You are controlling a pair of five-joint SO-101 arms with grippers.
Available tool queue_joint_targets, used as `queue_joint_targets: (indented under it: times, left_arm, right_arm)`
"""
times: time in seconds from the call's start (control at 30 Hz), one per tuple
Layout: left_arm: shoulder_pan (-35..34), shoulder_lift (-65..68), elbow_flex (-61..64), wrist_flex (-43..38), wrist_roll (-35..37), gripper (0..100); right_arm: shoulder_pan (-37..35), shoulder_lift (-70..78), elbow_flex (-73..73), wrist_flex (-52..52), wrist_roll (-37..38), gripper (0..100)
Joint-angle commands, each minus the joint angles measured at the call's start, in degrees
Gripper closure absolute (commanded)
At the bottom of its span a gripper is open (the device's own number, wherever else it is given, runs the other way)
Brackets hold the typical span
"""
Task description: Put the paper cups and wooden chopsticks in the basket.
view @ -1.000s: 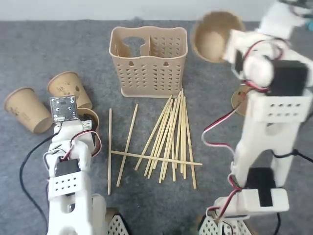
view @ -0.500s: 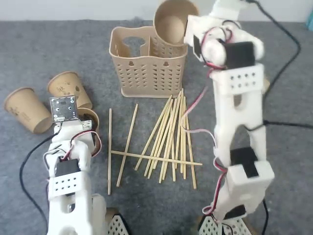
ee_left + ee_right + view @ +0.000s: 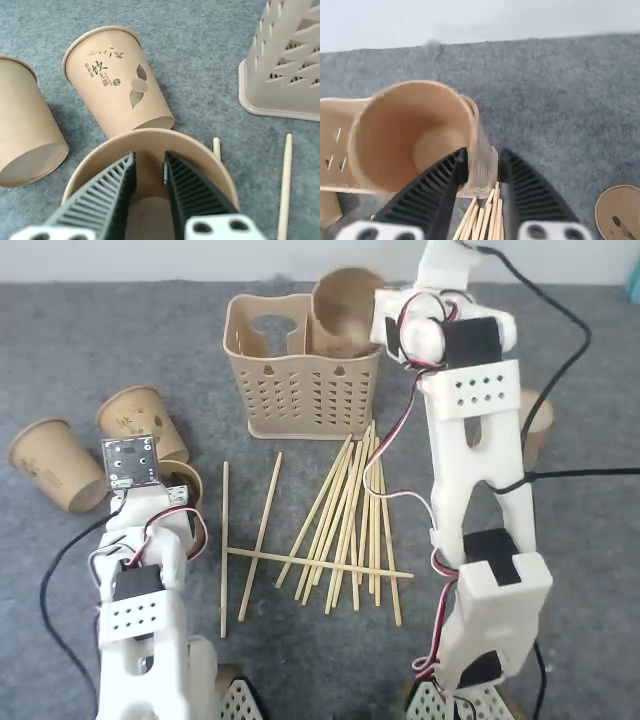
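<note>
The tan slotted basket point(image 3: 300, 380) stands at the back centre; its rim point(image 3: 335, 145) also appears in the right wrist view. My right gripper point(image 3: 374, 318) point(image 3: 484, 165) is opening to let go of the wall of a paper cup point(image 3: 345, 302) point(image 3: 415, 135), which is tilted at the basket's right compartment. Wooden chopsticks point(image 3: 345, 515) lie scattered in front of the basket. My left gripper point(image 3: 178, 488) point(image 3: 149, 167) hangs narrowly open over the mouth of a cup point(image 3: 205, 165), with nothing pinched. Two more cups point(image 3: 50, 462) point(image 3: 140, 418) lie on their sides beside it.
Another cup point(image 3: 532, 430) point(image 3: 620, 210) lies on the grey mat to the right, partly behind the right arm. Two single chopsticks point(image 3: 262, 530) point(image 3: 285, 190) lie left of the main pile. There is free mat at the far left and the front centre.
The right arm swung left with its cup, from right of the basket to the right compartment, and the cup dropped lower. The left arm stayed still.
</note>
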Motion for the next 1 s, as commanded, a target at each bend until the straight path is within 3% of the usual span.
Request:
queue_joint_targets:
  times: [0.0,0.23,0.4,0.6,0.77,0.97]
  left_arm:
    - [0.09,1.76,-0.13,0.26,-0.62,90]
    - [0.00,1.76,-0.13,0.26,-0.62,90]
    - [0.00,1.76,-0.13,0.26,-0.62,90]
    - [0.00,1.76,-0.13,0.26,-0.62,90]
    - [0.00,1.76,-0.13,0.26,-0.70,90]
    - [0.00,1.76,-0.13,0.35,-0.70,91]
  right_arm:
    - [-0.40,-1.36,-2.81,1.27,1.05,79.8]
    - [2.15,-7.78,-5.80,13.58,1.32,79.7]
    - [12.18,-11.74,-4.40,21.93,1.14,80.5]
    - [24.75,-11.47,5.80,20.09,3.52,98.8]
    - [28.35,-11.56,15.47,15.25,7.38,99.1]
    - [33.19,-11.47,29.89,-1.10,7.56,99.1]
